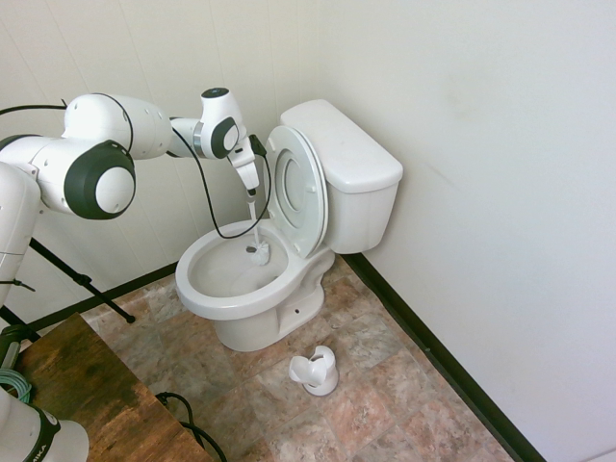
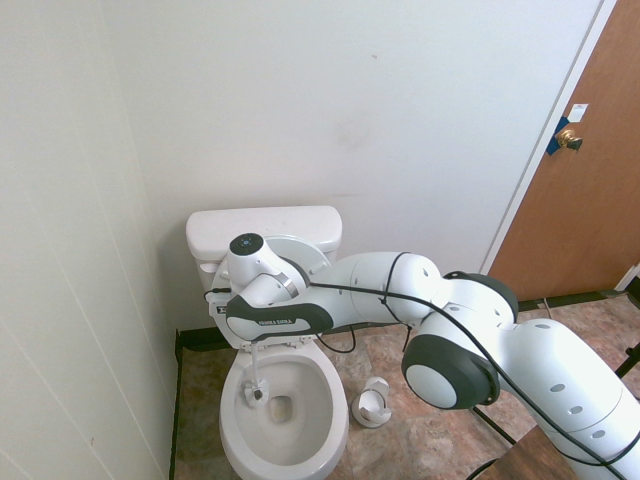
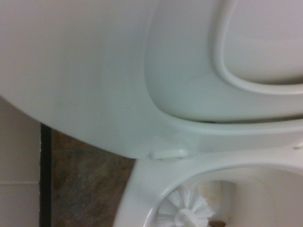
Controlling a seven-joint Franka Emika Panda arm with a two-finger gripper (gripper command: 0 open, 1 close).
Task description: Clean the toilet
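The white toilet (image 1: 223, 300) stands in the corner with its lid and seat ring (image 1: 296, 188) tilted up against the tank (image 1: 358, 183). My gripper (image 1: 250, 189) hangs over the back of the bowl, shut on the thin handle of a white toilet brush. The brush's bristle head (image 1: 258, 254) sits low inside the bowl near the rear wall. From the other side, the gripper (image 2: 254, 346) is above the bowl rim (image 2: 332, 428) and the brush head (image 2: 255, 393) lies at the bowl's left side. Up close, the brush head (image 3: 182, 211) rests under the raised seat (image 3: 258, 85).
A small white brush holder cup (image 1: 316, 371) stands on the tiled floor right of the toilet base, also seen as the holder (image 2: 373, 403). Walls close in behind and beside the toilet. A brown door (image 2: 590, 170) is at the right. A wooden tabletop (image 1: 77, 385) sits near the front left.
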